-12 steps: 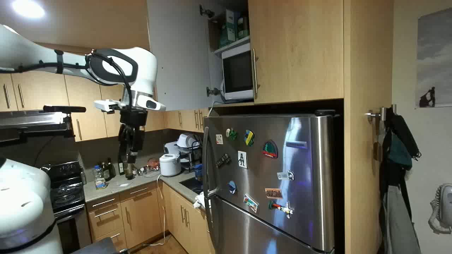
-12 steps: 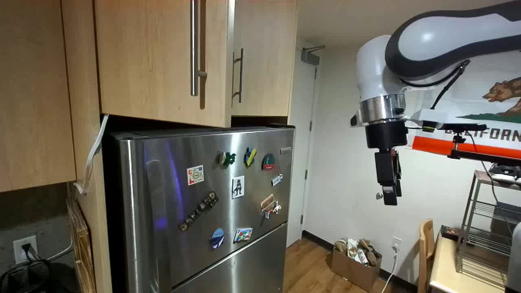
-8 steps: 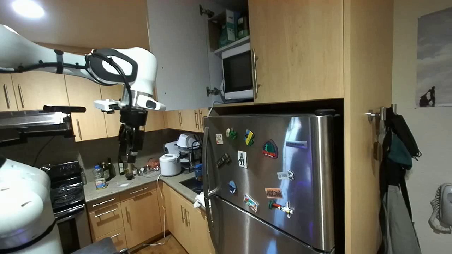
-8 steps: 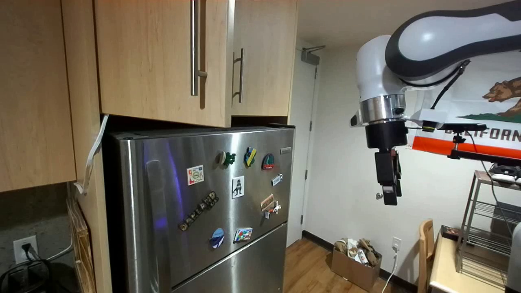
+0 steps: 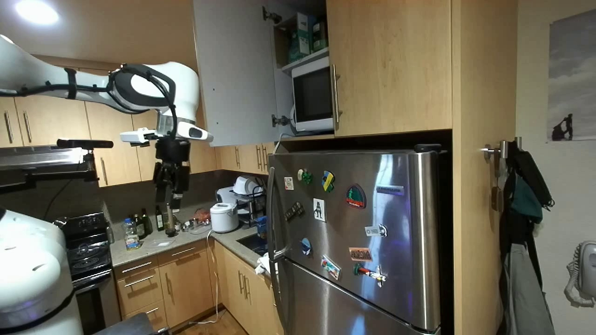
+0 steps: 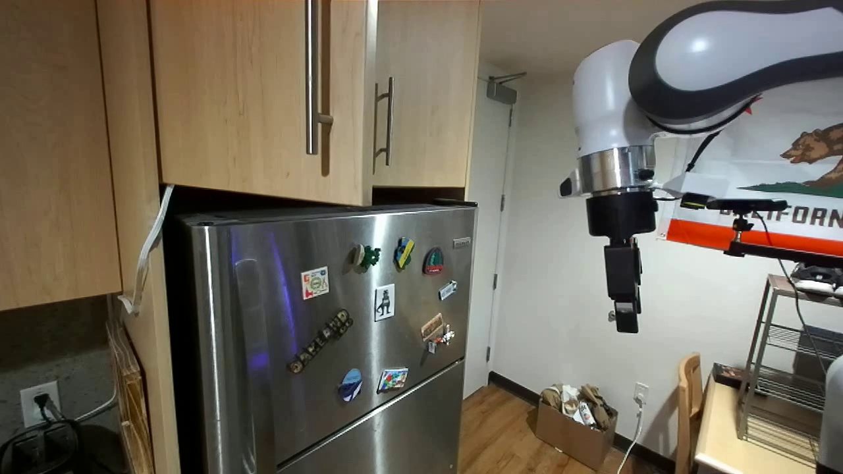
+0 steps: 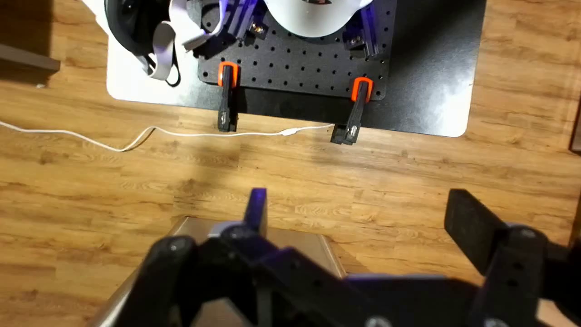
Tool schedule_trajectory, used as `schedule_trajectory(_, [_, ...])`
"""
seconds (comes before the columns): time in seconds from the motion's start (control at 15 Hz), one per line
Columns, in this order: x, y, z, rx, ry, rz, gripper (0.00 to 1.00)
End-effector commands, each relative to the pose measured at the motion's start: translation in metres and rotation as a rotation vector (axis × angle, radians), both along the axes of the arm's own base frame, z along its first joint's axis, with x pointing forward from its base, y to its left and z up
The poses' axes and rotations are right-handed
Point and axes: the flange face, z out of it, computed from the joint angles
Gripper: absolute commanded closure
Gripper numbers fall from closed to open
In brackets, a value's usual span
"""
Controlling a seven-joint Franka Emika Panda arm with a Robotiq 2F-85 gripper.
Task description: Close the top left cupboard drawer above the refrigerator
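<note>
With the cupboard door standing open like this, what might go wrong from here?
In both exterior views the gripper appears lower than the bottom edge of the door, so a push at this height might miss it and hit the fridge.
Shown open in the wrist view, the gripper might snag on the handle.
A white cord hangs below the door's hinge edge; closing might pinch it.

In an exterior view, grey-backed cupboard door point(image 5: 240, 74) wide open, upper centre; magnet-dotted steel refrigerator point(image 5: 344, 232) closed, lower centre.
</note>
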Motion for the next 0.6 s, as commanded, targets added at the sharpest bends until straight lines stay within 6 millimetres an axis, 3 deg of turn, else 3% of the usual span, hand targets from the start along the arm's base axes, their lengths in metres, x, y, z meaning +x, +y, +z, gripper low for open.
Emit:
schedule_trajectory(0.0, [-0.008, 0.034, 0.019, -0.101, -0.093, 0.136, 0.00])
schedule_trajectory(0.27, [-0.014, 0.060, 0.046, -0.168, -0.277, 0.207, 0.00])
schedule_trajectory(0.53, [-0.019, 0.071, 0.071, -0.189, -0.505, 0.213, 0.00])
